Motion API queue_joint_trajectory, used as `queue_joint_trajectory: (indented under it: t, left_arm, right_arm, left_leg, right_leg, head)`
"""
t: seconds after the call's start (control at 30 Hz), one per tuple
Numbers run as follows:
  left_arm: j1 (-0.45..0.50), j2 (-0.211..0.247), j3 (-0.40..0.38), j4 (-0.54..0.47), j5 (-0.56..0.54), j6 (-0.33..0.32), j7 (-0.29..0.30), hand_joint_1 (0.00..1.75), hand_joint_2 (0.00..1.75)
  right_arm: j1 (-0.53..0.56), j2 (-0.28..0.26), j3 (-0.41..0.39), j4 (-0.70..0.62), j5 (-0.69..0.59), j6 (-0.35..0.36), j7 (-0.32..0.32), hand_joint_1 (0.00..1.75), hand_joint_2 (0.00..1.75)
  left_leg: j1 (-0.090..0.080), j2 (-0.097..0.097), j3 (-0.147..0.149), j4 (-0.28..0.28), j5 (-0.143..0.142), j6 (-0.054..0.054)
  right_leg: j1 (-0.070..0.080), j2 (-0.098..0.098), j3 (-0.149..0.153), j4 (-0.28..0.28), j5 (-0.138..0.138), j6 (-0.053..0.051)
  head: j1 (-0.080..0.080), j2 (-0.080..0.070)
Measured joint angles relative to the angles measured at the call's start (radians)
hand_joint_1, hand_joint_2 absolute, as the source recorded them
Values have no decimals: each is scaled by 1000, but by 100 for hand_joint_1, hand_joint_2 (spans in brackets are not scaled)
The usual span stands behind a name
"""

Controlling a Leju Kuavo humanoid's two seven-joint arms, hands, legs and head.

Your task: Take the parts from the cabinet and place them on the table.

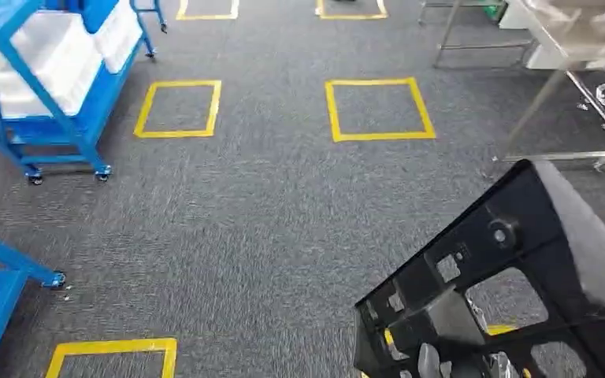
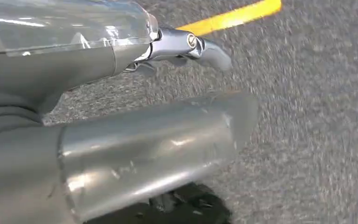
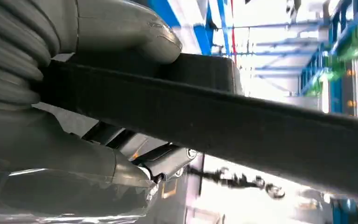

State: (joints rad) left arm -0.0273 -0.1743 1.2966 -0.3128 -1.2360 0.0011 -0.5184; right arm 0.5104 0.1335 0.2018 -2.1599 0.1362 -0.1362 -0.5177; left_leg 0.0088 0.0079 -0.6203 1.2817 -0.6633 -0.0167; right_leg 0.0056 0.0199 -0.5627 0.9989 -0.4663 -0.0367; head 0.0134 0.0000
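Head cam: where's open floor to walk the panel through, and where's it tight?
Open: grey carpet between the blue cart and the metal table frame, across the two yellow squares. Tight: lower right, where the right hand holds the black panel.

One black part [image 1: 512, 291], held by one hand [image 3: 88, 93]; six yellow floor squares [image 1: 379, 109], some cut off by the frame edge; two blue racks [image 1: 43, 94]; white bins [image 1: 118, 35], number unclear; one metal table [image 1: 575, 55]

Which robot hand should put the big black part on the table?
The right robot hand: it already grips the black part. The left robot hand hangs over the carpet, holding nothing that shows.
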Motion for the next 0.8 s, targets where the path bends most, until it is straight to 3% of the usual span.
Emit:
queue_joint_trajectory:
  t: [0.03,0.07,0.13,0.17,0.2,0.23,0.33,0.37,0.4,0.43,0.47,0.53,0.57,0.6,0.63,0.67,0.7,0.73,0.8]
  left_arm:
    - [3,0,0,0,0,2,0,0,0]
    - [4,1,0,0,-1,2,0,0,0]
    - [2,3,0,0,-1,3,-1,0,0]
    - [3,4,1,0,0,4,-4,0,0]
    - [2,4,1,0,-2,6,-6,0,0]
    - [1,4,1,0,-4,12,-12,0,0]
    - [-1,4,1,0,-13,20,-16,0,0]
    - [-4,2,1,0,-15,20,-20,0,0]
    - [-5,2,1,0,-16,20,-24,0,0]
    - [-4,3,1,0,-16,21,-28,0,0]
    - [-1,3,1,0,-16,21,-31,0,0]
    - [4,3,1,0,-17,21,-35,0,0]
    - [4,3,1,0,-18,21,-37,0,0]
    - [3,3,1,0,-18,21,-40,0,0]
    - [1,3,1,0,-18,20,-41,0,0]
    - [-1,2,1,0,-18,19,-42,0,0]
    - [-1,2,1,0,-18,16,-42,0,0]
    - [-1,1,1,0,-18,14,-42,0,0]
    - [-5,1,2,0,-18,11,-43,0,0]
  right_arm:
    - [0,0,0,1,0,0,0,175,175]
    - [0,0,-1,3,0,0,0,175,175]
    - [0,0,-2,3,0,0,0,175,175]
    - [0,0,-3,3,0,-1,0,175,175]
    - [0,0,-4,3,0,-2,0,175,175]
    - [0,0,-5,3,2,-5,0,175,175]
    - [4,0,-6,3,6,-7,0,175,175]
    - [5,0,-6,3,8,-8,0,175,175]
    - [7,0,-6,2,9,-9,0,175,175]
    - [5,0,-6,3,10,-10,0,175,175]
    - [3,0,-6,3,11,-10,0,175,175]
    - [4,0,-6,3,11,-12,0,175,175]
    - [6,0,-6,3,12,-12,1,175,175]
    - [6,0,-6,3,13,-15,2,175,175]
    - [6,0,-6,3,13,-15,2,175,175]
    - [6,0,-6,3,14,-15,2,175,175]
    - [6,0,-6,2,14,-16,2,175,175]
    - [5,0,-6,2,14,-16,3,175,175]
    - [7,0,-5,-1,17,-18,4,175,175]
  left_leg:
    - [1,0,-24,39,0,-1]
    - [1,0,-22,21,29,-2]
    - [5,-12,36,-127,127,-3]
    - [10,-43,74,-216,169,-5]
    - [11,-92,82,-239,146,-6]
    - [9,-76,79,-242,152,7]
    - [2,-48,83,-244,157,26]
    - [9,-32,82,-253,164,37]
    - [8,-23,82,-255,166,42]
    - [7,-12,81,-256,167,44]
    - [4,3,78,-256,167,45]
    - [1,33,77,-256,165,45]
    - [0,48,77,-256,164,45]
    - [-1,63,79,-256,162,44]
    - [-1,77,83,-256,159,43]
    - [-1,88,88,-256,156,41]
    - [-1,97,93,-257,154,37]
    - [-5,106,96,-258,150,31]
    - [1,127,102,-260,148,21]
  right_leg:
    - [0,18,-1,3,0,0]
    - [-1,35,0,6,-1,1]
    - [-6,67,0,18,-6,9]
    - [-9,80,-3,27,-11,14]
    - [-6,90,-10,38,-16,22]
    - [-7,102,-16,43,-17,28]
    - [-11,127,-25,36,-7,44]
    - [-12,114,-27,45,-11,45]
    - [-7,58,-38,68,-32,48]
    - [-7,15,-68,127,-73,53]
    - [-10,-7,-111,215,-119,58]
    - [-13,-16,-172,340,-163,61]
    - [-13,-17,-176,345,-150,61]
    - [-12,-19,-149,295,-115,58]
    - [-9,-27,-100,207,-69,52]
    - [-4,-49,-44,107,-29,44]
    - [7,-102,-3,28,-23,34]
    - [11,-119,0,29,-29,27]
    - [18,-91,-4,25,-27,21]
  head:
    - [-1,0]
    - [-1,0]
    - [-1,0]
    - [-1,0]
    - [-1,0]
    - [-2,0]
    - [-2,0]
    - [-1,0]
    - [3,0]
    - [10,0]
    - [9,0]
    - [10,0]
    - [10,0]
    - [10,0]
    - [10,0]
    - [10,0]
    - [10,0]
    - [6,0]
    - [9,0]
